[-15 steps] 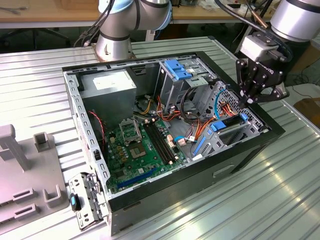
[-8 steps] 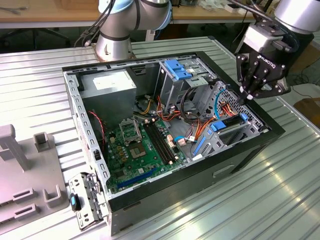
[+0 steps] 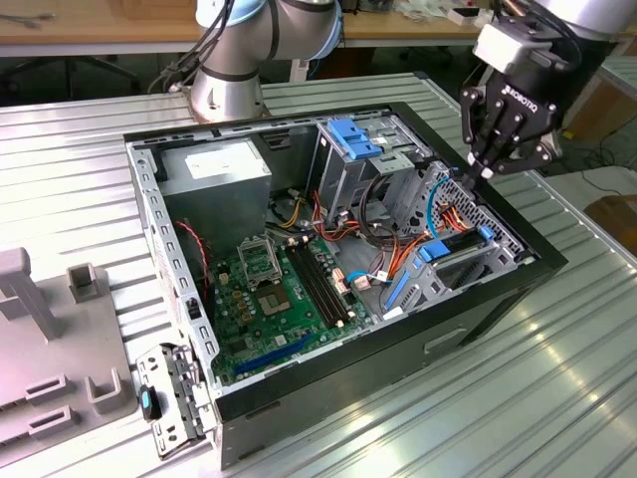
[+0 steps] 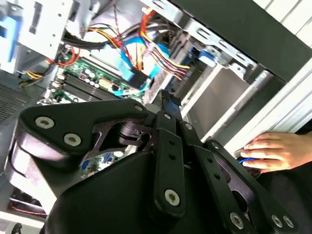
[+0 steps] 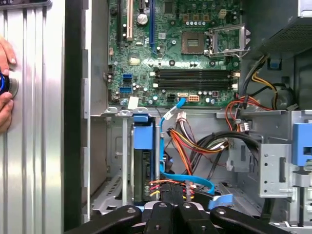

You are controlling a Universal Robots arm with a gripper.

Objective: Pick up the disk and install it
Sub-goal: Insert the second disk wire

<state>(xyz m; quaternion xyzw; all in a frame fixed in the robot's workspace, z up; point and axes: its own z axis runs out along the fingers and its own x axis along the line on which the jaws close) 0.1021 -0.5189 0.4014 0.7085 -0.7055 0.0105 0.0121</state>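
My gripper [image 3: 485,171] hangs over the open computer case [image 3: 498,289], near the drive cage on the exterior view's right, its black fingers [image 3: 476,139] drawn close together at the tips with nothing visibly pinched between them. Just below, the disk [image 5: 144,168] sits upright in its bay, blue carrier rail [image 5: 143,135] along its edge. Inside the case lie the green motherboard [image 3: 279,299], bundled coloured cables [image 3: 403,259] and a grey power supply [image 3: 217,169]. A person's hand [image 4: 270,151] rests on the ribbed metal table [image 3: 557,398].

Black end effector [image 3: 485,171], silver-grey arm [image 3: 231,85]
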